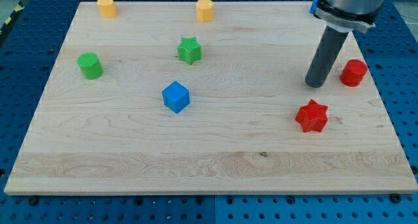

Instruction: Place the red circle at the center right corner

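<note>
Across a blue pegboard bench lies the wooden board [130, 152], pale and wide, taking up nearly the whole view, and everything else sits on it. Next in bulk is the arm's dark rod, which comes down from the view's top right and meets the wood at my tip [316, 85]; it carries no jaws at all, so nothing is clasped or let go, and all it can do is shove. The tip stands just beside the red circle [353, 72], on that block's left with a narrow strip of wood between them, so I judge they are not touching. That red circle sits close to the board's right edge, somewhat above mid-height, which already looks near the centre right spot the task asks for; standing on the left side suits a push toward the view's right. Below the tip, a little apart, rests the red star [311, 115]. Well away toward the middle is the blue cube [176, 96], with the green star [189, 50] above it and the green cylinder [90, 65] near the left edge. Along the top edge stand two small yellow-orange blocks [106, 6], the other one [205, 10] nearer the centre, both clear of the work.
</note>
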{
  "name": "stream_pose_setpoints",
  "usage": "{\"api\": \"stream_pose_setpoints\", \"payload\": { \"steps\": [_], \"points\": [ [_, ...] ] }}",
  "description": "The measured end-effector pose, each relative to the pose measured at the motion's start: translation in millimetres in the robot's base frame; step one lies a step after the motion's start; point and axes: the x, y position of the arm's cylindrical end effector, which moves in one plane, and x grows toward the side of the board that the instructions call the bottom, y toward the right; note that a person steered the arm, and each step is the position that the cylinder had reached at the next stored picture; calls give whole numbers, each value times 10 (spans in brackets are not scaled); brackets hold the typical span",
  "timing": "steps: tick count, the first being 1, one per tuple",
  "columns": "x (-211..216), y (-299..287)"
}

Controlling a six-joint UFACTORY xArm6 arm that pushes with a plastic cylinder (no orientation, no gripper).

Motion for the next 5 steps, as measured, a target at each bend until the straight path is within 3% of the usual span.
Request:
{"api": "stream_pose_setpoints", "payload": {
  "steps": [1,3,5],
  "points": [
    [0,-241],
    [0,-1266],
    [0,-1311]
  ]
}}
